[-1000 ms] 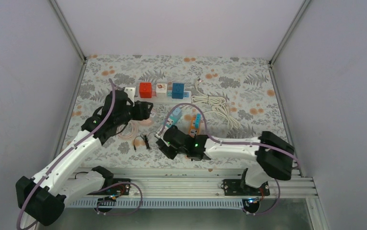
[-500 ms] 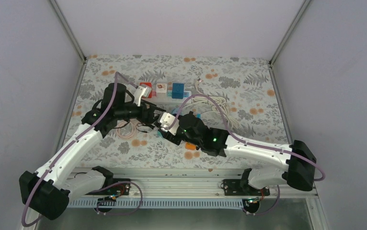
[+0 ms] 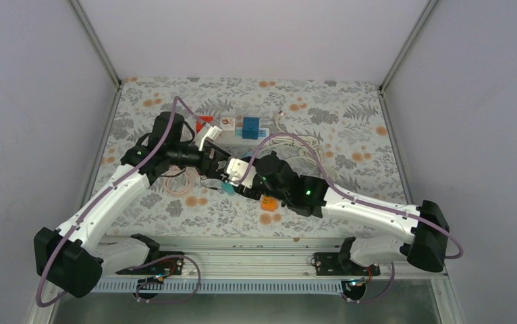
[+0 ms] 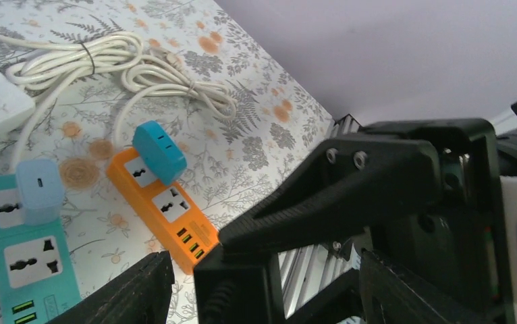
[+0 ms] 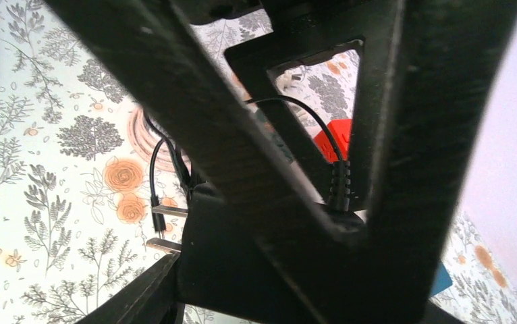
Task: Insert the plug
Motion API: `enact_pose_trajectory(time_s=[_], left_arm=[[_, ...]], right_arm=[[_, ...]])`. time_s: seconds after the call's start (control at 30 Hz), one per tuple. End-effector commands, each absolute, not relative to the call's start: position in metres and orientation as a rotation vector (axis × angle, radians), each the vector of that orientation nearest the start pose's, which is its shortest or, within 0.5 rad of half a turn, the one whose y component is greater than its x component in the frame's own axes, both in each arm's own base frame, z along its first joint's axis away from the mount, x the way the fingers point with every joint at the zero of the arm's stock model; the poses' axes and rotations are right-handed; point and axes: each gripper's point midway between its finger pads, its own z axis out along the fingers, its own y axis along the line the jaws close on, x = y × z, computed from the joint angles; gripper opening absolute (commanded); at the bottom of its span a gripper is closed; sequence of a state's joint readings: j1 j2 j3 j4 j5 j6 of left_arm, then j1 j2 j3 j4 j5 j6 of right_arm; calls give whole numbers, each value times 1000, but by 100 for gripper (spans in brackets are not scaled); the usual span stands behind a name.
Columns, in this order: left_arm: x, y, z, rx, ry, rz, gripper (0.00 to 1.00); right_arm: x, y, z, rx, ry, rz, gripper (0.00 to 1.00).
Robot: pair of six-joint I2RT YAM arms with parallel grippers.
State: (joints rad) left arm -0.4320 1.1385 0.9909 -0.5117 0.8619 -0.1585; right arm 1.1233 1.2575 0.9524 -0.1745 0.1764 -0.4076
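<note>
Right gripper (image 3: 232,178) appears clenched on the black plug (image 4: 237,289), held mid-table above the mat. Left gripper (image 4: 266,282) is released, its jaws either side of the plug and apart from it. The prongs are visible, so the plug's axis is readable. Beyond lie the teal power strip (image 4: 23,271) and the orange power strip (image 4: 167,210); the target socket is unclear.

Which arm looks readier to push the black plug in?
Right arm, probably: its jaws seem to hold the black plug well above the table; the left arm's jaws stand apart.
</note>
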Motion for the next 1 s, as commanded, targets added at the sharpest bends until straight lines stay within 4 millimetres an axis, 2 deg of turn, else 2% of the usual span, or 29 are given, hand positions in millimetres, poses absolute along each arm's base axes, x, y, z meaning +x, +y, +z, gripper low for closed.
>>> enact_pose_trajectory(time_s=[0.0,0.2,0.53,0.67,0.8,0.9,0.97], left_arm=[[214,-250,272,856,2052,-1340,70],[210,-254,270,881,2042,-1388,68],[215,-260,251,883,2119,-1357,63],[212,-263,254,904,2109,-1361,42],[220,-262,257,870,2111,-1319,20],[228,-263,261,811,2109,-1305,8],[237,-263,265,754,2095,-1287,4]], right_arm=[[212,350,255,-1332,1509,223,49],[213,349,257,-1346,1498,215,49],[209,354,262,-1398,1457,229,50],[210,355,261,-1409,1453,217,50],[214,353,261,-1374,1478,210,54],[219,349,265,-1295,1527,228,66],[221,345,270,-1217,1551,249,86]])
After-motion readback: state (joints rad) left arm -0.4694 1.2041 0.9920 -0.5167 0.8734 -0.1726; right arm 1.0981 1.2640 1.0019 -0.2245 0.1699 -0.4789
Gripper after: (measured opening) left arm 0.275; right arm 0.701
